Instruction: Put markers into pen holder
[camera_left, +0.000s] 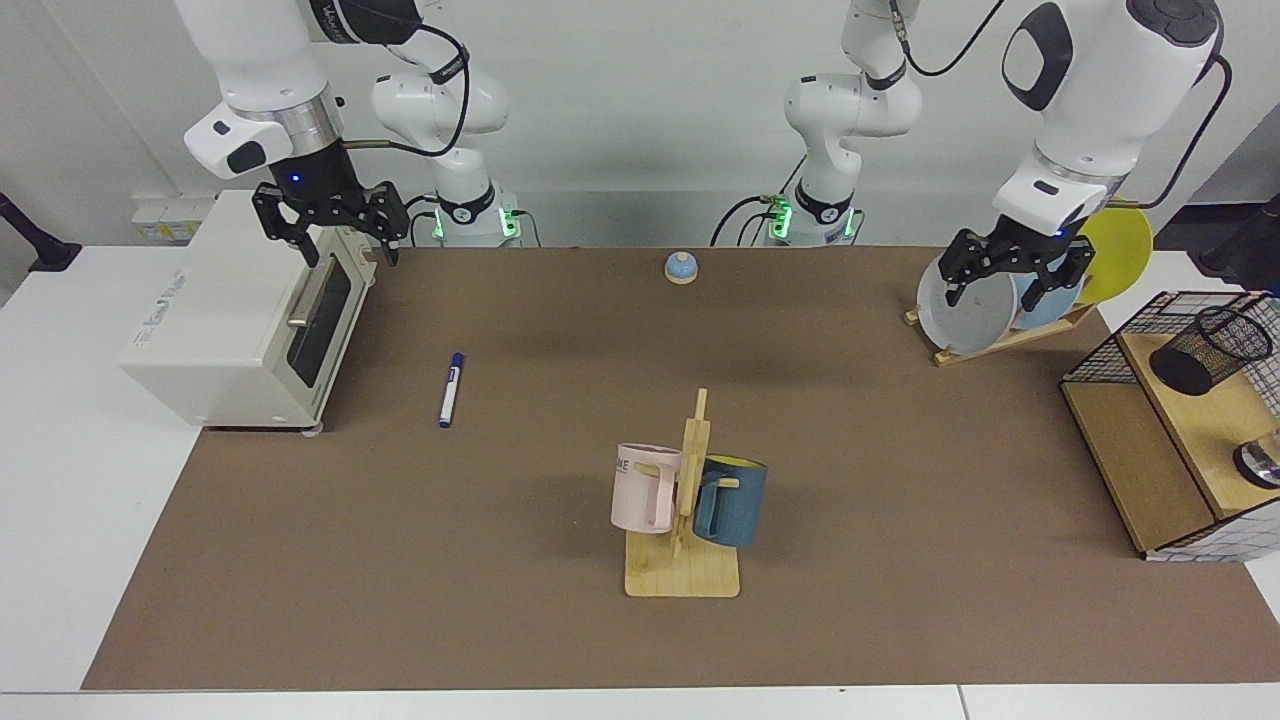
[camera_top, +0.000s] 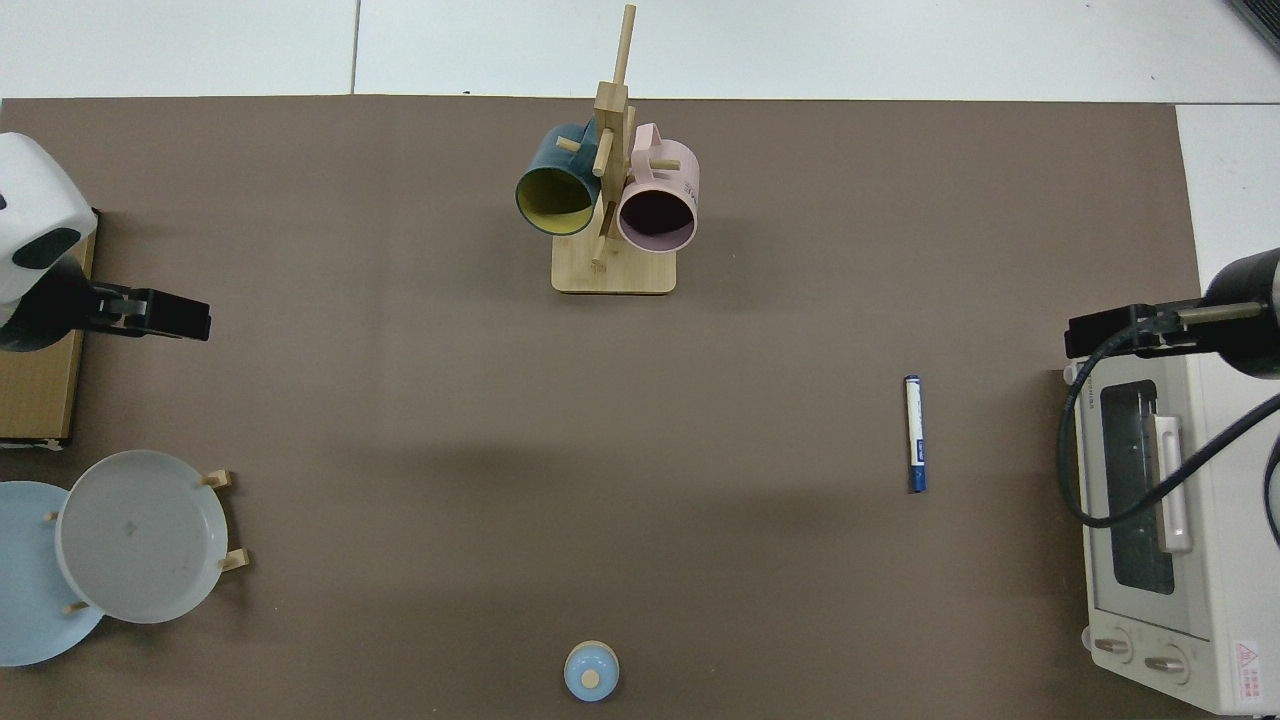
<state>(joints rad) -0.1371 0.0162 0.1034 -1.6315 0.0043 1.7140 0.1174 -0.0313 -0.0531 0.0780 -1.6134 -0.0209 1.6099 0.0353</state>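
Clearly, we see the slim white marker with dark blue cap and blue end (camera_left: 451, 389) lying flat on the brown table mat (camera_left: 560, 600), left of centre in the facing view. Its long axis runs nearly straight up and down the frame, the upper end tipped slightly toward the right. In the top view the marker (camera_top: 914, 433) sits right of centre, again running almost vertically in the frame.

Up at the upper left of the facing view, we find the right gripper (camera_left: 343, 248) hanging above the front of the cream toaster oven (camera_left: 240, 320), fingers spread apart and holding nothing. The marker lies below and to the right of it in the frame, well apart.

At the upper right, the left gripper (camera_left: 1010, 285) hovers before the plates on the wooden rack (camera_left: 1000, 340), fingers likewise apart and empty, far across the mat from the marker.

We spot the small black wire-mesh pen holder (camera_left: 1205, 350) at the right edge, tilted on a wooden shelf inside the black wire-grid basket (camera_left: 1150, 440). A wooden mug tree (camera_left: 690, 520) with a pink mug (camera_left: 643, 488) and a dark blue mug (camera_left: 733, 500) stands mid-mat.
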